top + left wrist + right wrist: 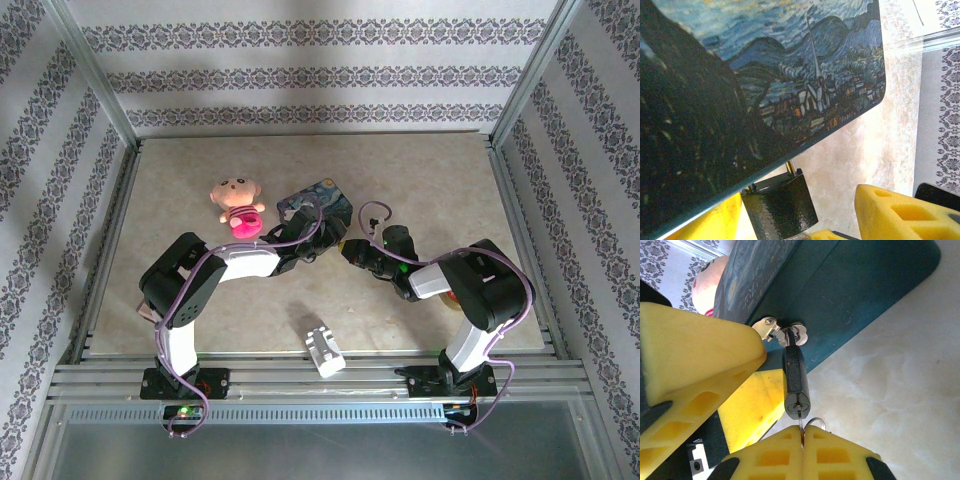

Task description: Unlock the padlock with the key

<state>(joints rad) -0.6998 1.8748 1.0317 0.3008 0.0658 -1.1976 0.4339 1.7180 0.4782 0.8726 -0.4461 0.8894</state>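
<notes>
The small dark grey padlock [794, 375] hangs by its shackle from the hasp of the blue starry-night tin [850, 285]. My right gripper [802, 437] is shut on the thin silvery key [800, 418], whose blade tip sits at the keyway in the padlock's bottom face. In the left wrist view the padlock [780, 207] hangs under the tin [790, 75], between the yellow fingers of my open left gripper [800, 210], close beside the left one and far from the right one. From above, both grippers [305, 245] [352, 250] meet at the tin's [322, 200] near edge.
A pink plush toy [237, 205] lies left of the tin. A white plastic block [324, 348] rests near the table's front edge between the arm bases. Metal frame rails border the table.
</notes>
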